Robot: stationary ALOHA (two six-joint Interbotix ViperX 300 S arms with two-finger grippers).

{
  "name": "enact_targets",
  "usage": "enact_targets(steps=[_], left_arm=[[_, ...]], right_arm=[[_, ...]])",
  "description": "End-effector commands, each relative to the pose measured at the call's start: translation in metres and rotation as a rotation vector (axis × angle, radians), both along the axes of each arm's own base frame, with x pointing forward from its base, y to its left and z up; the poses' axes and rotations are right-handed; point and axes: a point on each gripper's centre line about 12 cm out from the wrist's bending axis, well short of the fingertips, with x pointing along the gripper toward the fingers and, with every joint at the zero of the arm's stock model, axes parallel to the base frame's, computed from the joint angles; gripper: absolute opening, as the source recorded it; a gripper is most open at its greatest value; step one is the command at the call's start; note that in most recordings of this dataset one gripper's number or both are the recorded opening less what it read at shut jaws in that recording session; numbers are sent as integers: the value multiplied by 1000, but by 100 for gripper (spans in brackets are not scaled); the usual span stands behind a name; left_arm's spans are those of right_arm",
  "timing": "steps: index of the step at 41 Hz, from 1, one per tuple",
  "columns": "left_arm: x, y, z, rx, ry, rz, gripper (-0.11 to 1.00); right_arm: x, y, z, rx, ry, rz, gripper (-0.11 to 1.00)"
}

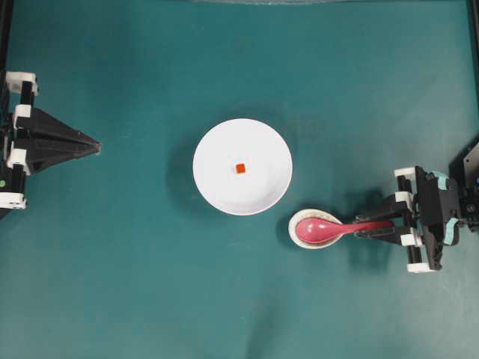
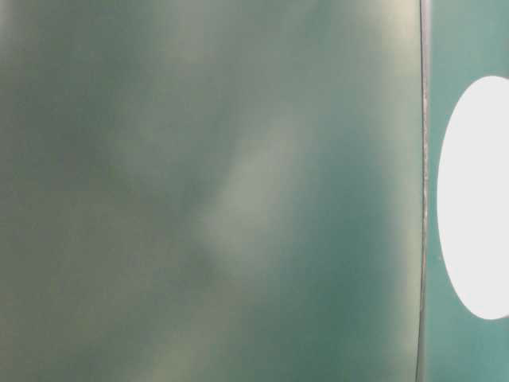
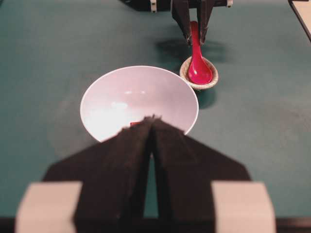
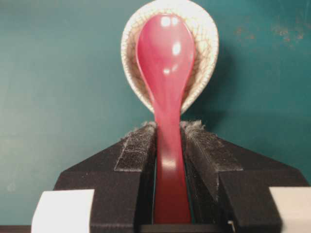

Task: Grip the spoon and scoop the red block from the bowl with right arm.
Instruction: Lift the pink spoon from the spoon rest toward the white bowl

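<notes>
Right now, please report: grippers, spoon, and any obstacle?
Right gripper closed around spoon handle, scoop in speckled rest. Left gripper shut, idle. Red block in bowl. Nothing between spoon and bowl.

My right gripper wears matt black pads, rough and fuzzy at the edges, on smooth white brackets. The spoon is glossy pink-red, with bright highlights, like glazed ceramic or hard plastic. Its rest is off-white with a crackled glaze. The bowl is smooth, shiny white. The table is matt teal.
</notes>
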Motion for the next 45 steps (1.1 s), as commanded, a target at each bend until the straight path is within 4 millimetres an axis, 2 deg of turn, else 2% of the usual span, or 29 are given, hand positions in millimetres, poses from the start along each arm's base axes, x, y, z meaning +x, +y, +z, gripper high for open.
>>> enact_targets(steps=[1,14,23,34,45], left_arm=[[2,1,6,3,-14,2,0],[2,0,6,3,-11,1,0],[2,1,6,2,-11,3,0],[2,1,7,0,-14,3,0],[2,1,6,0,-6,3,0]], right_arm=[[4,3,5,9,-23,5,25],[8,1,25,47,-98,-7,24],[14,-12,46,77,-110,-52,24],[28,-31,87,17,-76,-30,24],[35,-64,141,20,-28,-50,24]])
